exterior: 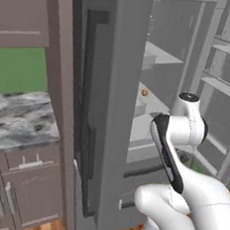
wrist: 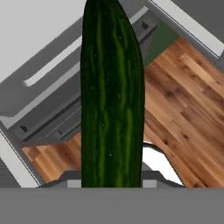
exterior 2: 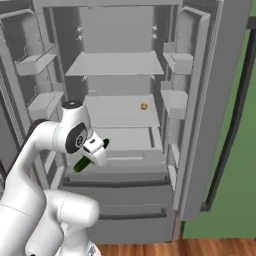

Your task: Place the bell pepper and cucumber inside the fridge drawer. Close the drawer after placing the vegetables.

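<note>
Closed on the cucumber [wrist: 111, 96], long axis running crosswise to the gripper [exterior 2: 91, 156], hanging just in front of and level with the pulled-out fridge drawer [exterior 2: 127, 141].

cucumber [exterior 2: 83, 164] in gripper [exterior 2: 95, 151] | before fridge drawer [exterior 2: 125, 158] | above wood floor [wrist: 183, 113]

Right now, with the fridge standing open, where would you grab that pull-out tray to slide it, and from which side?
Probably by the long pale bar along the front of the drawer: it spans the width and faces the room, so come straight from the front and hook its middle. First the cucumber, held crosswise in the gripper, has to go.
</note>
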